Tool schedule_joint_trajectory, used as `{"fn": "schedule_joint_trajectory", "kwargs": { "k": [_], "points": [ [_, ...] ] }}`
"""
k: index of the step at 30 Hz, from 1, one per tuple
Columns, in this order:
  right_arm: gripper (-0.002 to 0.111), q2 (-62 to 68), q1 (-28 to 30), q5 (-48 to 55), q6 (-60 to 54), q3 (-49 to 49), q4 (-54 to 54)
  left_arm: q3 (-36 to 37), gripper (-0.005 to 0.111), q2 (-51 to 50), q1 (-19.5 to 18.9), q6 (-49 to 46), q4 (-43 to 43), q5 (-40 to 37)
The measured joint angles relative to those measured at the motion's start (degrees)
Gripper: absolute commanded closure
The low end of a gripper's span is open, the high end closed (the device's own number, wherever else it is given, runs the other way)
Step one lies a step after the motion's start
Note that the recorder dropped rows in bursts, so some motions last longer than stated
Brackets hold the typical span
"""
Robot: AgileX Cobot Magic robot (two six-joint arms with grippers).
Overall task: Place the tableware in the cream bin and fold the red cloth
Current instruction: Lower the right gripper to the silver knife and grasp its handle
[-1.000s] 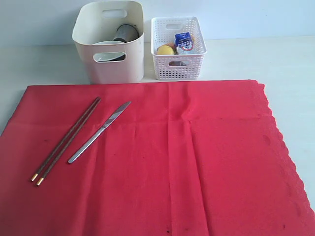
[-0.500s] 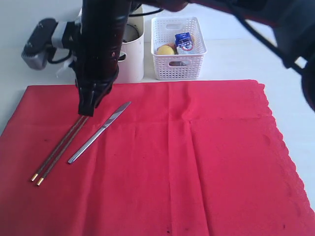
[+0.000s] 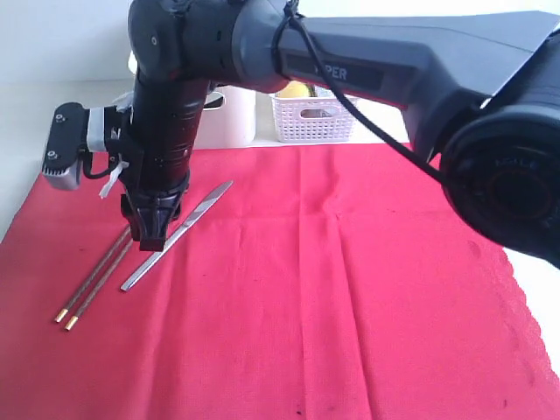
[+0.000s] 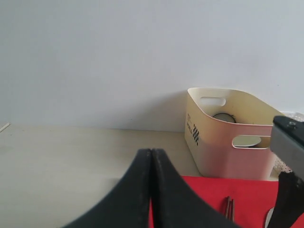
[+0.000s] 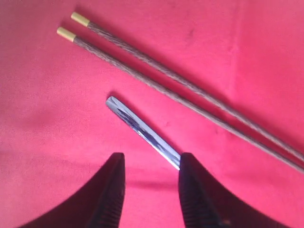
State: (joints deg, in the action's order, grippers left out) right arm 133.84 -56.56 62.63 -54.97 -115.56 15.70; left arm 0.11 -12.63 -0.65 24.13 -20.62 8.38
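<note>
Your right gripper hangs low over the red cloth, reaching across to the 9 o'clock side of the scene. Its jaws stand apart. The right wrist view shows the handle of the silver table knife running in between them, with cloth visible on both sides. You cannot tell whether either finger touches the metal.

Room is tight at the gripper's 9 o'clock, where the dark brown chopsticks lie just beside the knife and nearly parallel to it. From the middle to 3 o'clock the cloth lies open out to its scalloped edge. Bare table borders the cloth from 9 to 11 o'clock.

The knife is bright and slim, its blade pointing to 1 o'clock. The chopsticks are grained, with gold tips at their 7 o'clock ends.

The cream bin stands at 12 o'clock, just off the cloth's far edge, and the white basket is at its 3 o'clock. Your left gripper has its fingers pressed together, holding nothing.
</note>
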Motion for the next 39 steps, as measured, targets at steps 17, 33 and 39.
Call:
{"fn": "schedule_joint_trajectory", "kwargs": {
  "k": [17, 33, 39],
  "points": [
    [0.07, 6.62, 0.0, -6.23, -7.38, 0.0, 0.54, 0.0, 0.106, 0.0, 0.0, 0.0, 0.0, 0.0],
    [0.071, 8.4, 0.0, -6.0, -7.38, -0.11, -0.82, 0.0, 0.106, 0.0, 0.0, 0.0, 0.0, 0.0],
    [0.079, 8.53, 0.0, -4.65, -7.38, -0.19, -0.82, 0.0, 0.106, 0.0, 0.0, 0.0, 0.0, 0.0]
  ]
}}
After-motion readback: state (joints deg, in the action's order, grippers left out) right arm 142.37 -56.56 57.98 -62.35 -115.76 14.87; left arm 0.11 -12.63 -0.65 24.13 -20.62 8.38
